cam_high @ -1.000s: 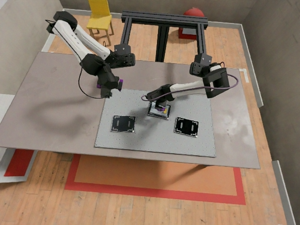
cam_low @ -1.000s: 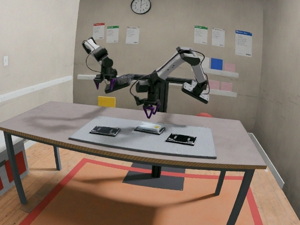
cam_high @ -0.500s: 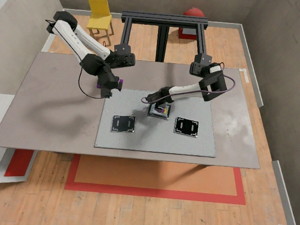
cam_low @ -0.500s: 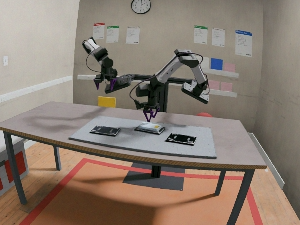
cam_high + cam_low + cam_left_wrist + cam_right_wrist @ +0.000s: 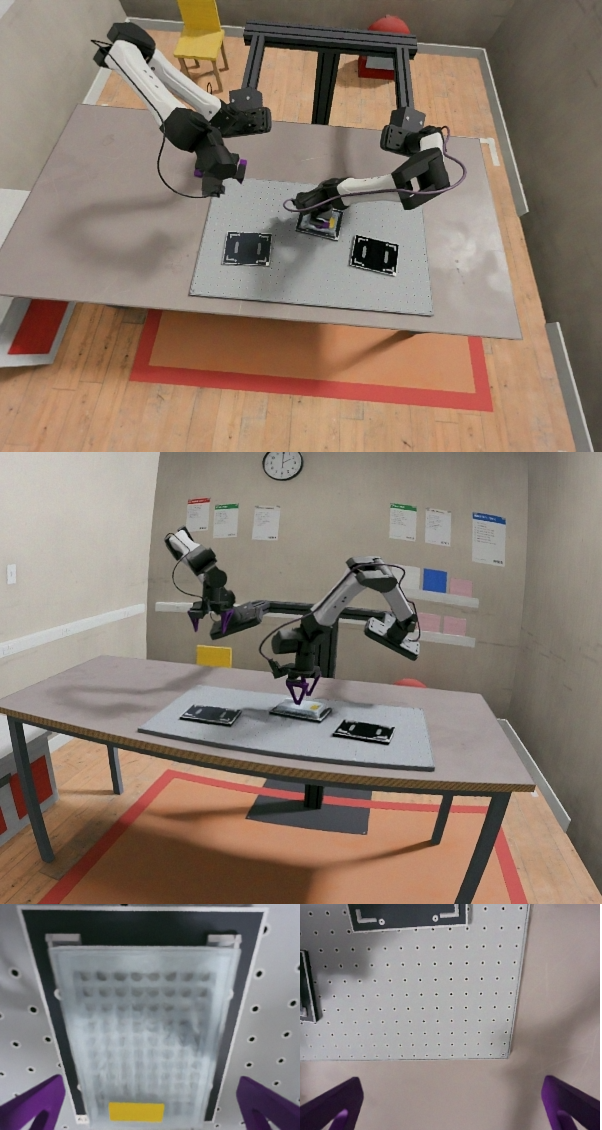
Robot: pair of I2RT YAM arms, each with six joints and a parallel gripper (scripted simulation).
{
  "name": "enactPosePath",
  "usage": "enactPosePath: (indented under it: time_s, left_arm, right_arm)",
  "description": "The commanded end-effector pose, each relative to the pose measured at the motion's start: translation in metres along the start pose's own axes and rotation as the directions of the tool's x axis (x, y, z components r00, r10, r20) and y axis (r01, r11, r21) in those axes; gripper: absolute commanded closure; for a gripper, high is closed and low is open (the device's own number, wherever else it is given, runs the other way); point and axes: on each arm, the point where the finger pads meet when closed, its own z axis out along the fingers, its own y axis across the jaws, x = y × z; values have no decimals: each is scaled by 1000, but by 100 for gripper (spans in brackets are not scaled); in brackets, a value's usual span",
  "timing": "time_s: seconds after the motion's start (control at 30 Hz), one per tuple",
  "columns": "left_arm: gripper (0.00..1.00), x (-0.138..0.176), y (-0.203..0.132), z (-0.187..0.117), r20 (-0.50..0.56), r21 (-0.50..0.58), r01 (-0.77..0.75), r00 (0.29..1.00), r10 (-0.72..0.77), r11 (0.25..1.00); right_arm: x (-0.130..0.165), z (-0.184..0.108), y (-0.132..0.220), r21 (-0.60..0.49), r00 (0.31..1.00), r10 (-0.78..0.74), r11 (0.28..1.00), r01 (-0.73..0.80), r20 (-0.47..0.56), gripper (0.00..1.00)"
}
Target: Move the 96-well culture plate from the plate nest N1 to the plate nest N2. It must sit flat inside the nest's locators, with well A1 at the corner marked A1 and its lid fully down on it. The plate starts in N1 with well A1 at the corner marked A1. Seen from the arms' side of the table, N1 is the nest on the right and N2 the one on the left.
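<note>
Over the 96-well culture plate [image 5: 331, 223] [image 5: 304, 708] [image 5: 140, 1039], left gripper [image 5: 325, 223] [image 5: 303, 698] [image 5: 151, 1099] spread, nothing pinched. Plate sits lidded in its nest [image 5: 317, 235] [image 5: 300, 717] [image 5: 145, 921]. Risks: off-centre descent could clip the lid; gripping too high could lift lid alone. Right gripper [image 5: 221, 172] [image 5: 210, 631] [image 5: 452, 1091] open, well apart from plate. Beneath plate's nest: perforated grey board [image 5: 280, 280] [image 5: 280, 747] [image 5: 270, 1029] [image 5: 425, 1014] on brownish table [image 5: 100, 200] [image 5: 450, 712] [image 5: 425, 1089]. Yellow chair [image 5: 200, 47] [image 5: 214, 656] beyond, back wall with clock, posters and shelves.
</note>
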Motion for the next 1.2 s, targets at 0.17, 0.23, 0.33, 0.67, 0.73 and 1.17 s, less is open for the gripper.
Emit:
enactPosePath:
  time_s: [0.17, 0.23, 0.33, 0.67, 0.73, 1.17]
  left_arm:
    - [0, -1, 9, 17, 3, -14, 16, 1000, -16, 1000]
    - [0, -1, 9, 20, 3, -14, 16, 1000, -16, 1000]
    - [0, -2, 9, 26, 3, -13, 16, 1000, -16, 1000]
    - [0, -2, 12, 34, 10, -17, 21, 1000, -21, 1000]
    - [0, -2, 12, 34, 10, -16, 21, 1000, -21, 1000]
    - [0, -5, 8, 26, 16, -20, 6, 1000, -6, 1000]
  right_arm:
    - [-2, -2, 0, -5, 1000, -5, 1000, 5, 5, 0]
    - [-2, -2, 0, -5, 1000, -5, 1000, 5, 5, 0]
    - [-2, -2, 0, -5, 1000, -5, 1000, 5, 5, 0]
    - [-2, -2, 0, -5, 1000, -5, 1000, 5, 5, 0]
    - [-2, -2, 0, -5, 1000, -5, 1000, 5, 5, 0]
    - [-2, -2, 0, -5, 1000, -5, 1000, 5, 5, 0]
